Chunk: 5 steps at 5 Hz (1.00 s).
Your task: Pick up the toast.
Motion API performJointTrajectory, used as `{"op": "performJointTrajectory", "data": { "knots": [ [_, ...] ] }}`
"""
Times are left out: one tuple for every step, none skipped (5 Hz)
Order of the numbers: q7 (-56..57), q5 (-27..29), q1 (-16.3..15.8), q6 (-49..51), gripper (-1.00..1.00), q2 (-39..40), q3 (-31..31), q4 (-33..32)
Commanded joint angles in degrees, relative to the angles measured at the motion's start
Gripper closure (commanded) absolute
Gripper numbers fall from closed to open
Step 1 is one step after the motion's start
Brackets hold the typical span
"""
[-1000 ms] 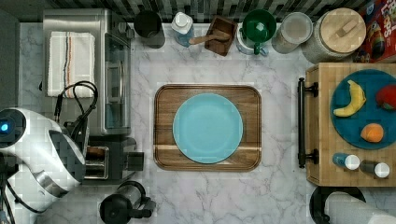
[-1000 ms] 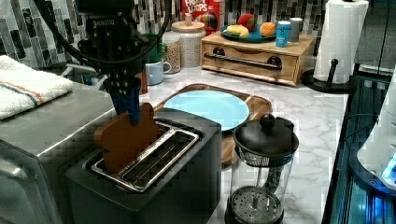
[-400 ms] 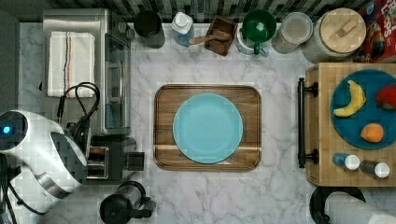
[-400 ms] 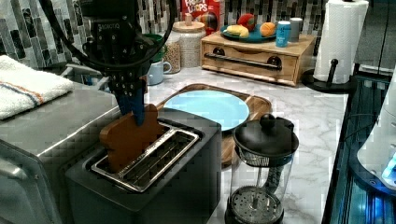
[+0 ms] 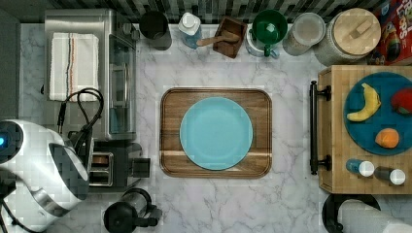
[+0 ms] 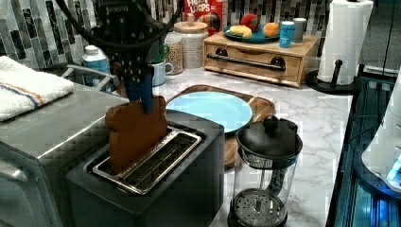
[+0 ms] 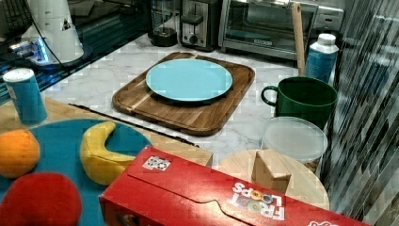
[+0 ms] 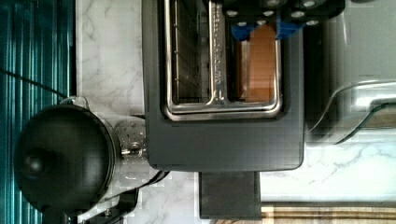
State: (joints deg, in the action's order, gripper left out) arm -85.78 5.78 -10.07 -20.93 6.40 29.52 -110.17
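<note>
The robot arm covers the lower left of the top view, hiding most of the toaster beneath it. On the top view's left stands the toaster oven, a folded striped cloth on its roof; in the left view the cloth is cut off at the frame edge. The wooden tray with the blue plate lies mid-counter. Just beside the toaster, on the near side in the left view, stands a French press. The toast stands upright, its lower part sunk in the toaster's far slot. The gripper has its blue fingers clamped on the slice's top edge; the finger behind the slice is barely visible
</note>
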Motion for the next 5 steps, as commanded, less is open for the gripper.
{"op": "performJointTrajectory", "data": {
  "knots": [
    [10.62, 9.22, 2.09, 8.78, 1.0, -7.23, -0.95, 15.43],
    [15.77, 12.43, 4.18, 11.79, 1.0, -9.58, -3.88, 15.62],
    [21.45, 12.75, 5.68, 9.48, 1.0, -14.76, -7.64, 8.44],
    [28.45, 12.59, 7.42, 7.89, 1.0, -18.67, -12.73, 1.41],
    [35.24, 11.33, 10.73, 5.53, 1.0, -20.78, -17.15, -4.11]
  ]
}}
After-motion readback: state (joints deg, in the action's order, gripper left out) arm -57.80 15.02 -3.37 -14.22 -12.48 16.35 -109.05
